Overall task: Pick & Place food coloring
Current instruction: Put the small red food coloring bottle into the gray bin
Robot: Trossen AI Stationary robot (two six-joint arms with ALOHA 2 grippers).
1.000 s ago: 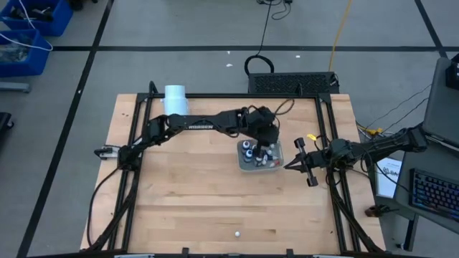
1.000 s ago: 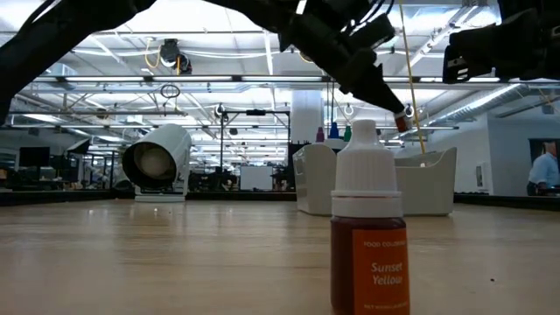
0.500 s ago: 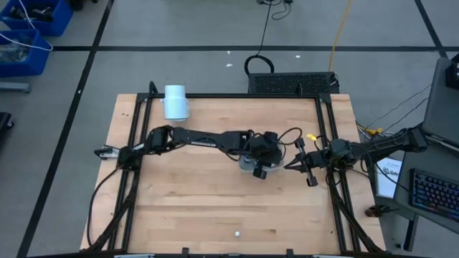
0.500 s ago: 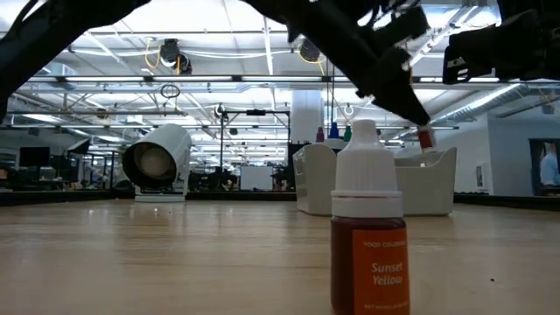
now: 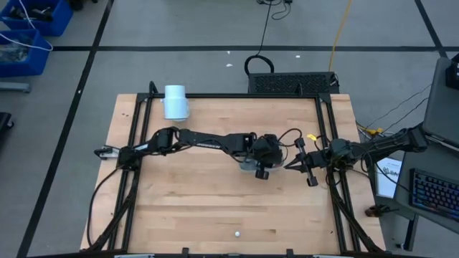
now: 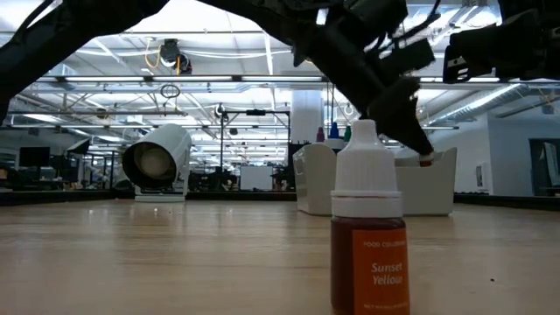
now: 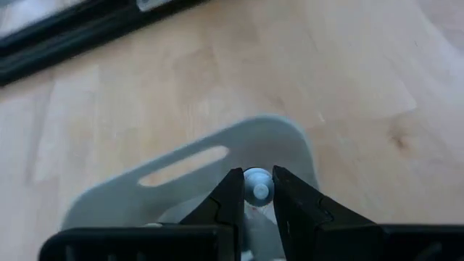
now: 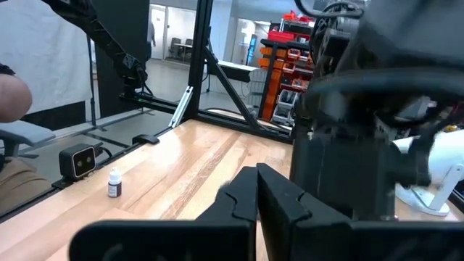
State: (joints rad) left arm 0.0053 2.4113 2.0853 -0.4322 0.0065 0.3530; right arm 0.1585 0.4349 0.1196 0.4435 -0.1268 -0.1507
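While the left arm reached across the table's middle, the left gripper point(image 7: 255, 190) hung over the translucent tray point(image 7: 290, 141), its fingers point(image 7: 230, 197) pinched narrowly on a small food coloring bottle point(image 7: 257, 185) by its whitish top. Another food coloring bottle labelled Sunset Yellow point(image 6: 368, 223) stood alone at the table's near edge. Just right of the tray, the right gripper point(image 5: 295, 164) waited with its fingers pressed together, holding nothing. A pale cylinder point(image 5: 175, 101) lay at the far left.
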